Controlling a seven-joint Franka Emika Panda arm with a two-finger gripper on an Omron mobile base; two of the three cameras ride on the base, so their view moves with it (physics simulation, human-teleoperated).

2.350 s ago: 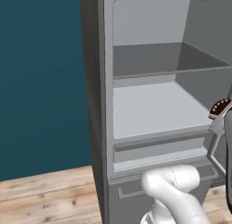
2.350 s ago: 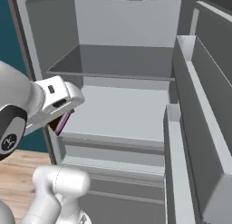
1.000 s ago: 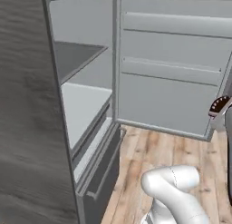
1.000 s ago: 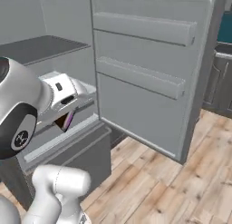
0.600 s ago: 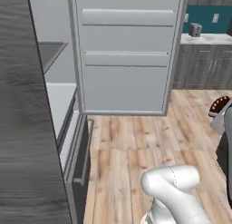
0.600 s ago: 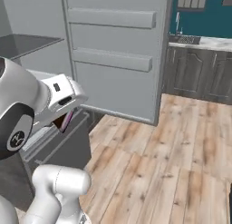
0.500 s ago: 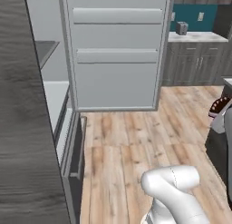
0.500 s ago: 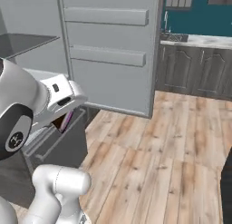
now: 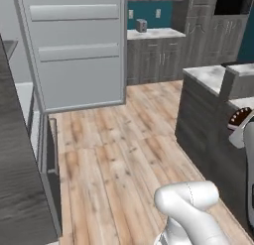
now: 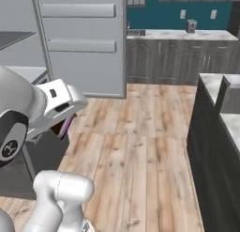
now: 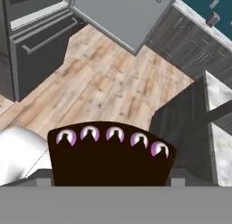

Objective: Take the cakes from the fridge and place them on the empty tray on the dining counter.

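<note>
The gripper (image 11: 108,173) carries the chocolate cake slice (image 11: 108,157), jaws spread wide across its dark wedge. The fridge (image 9: 74,50) stands open at far left. The dining counter (image 11: 217,128) lies right of the jaws, near; the coming move runs rightward toward it.

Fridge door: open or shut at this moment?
Open. The fridge door stands swung wide, its inner shelf rails facing the room, and the fridge interior shows beside it.
</note>
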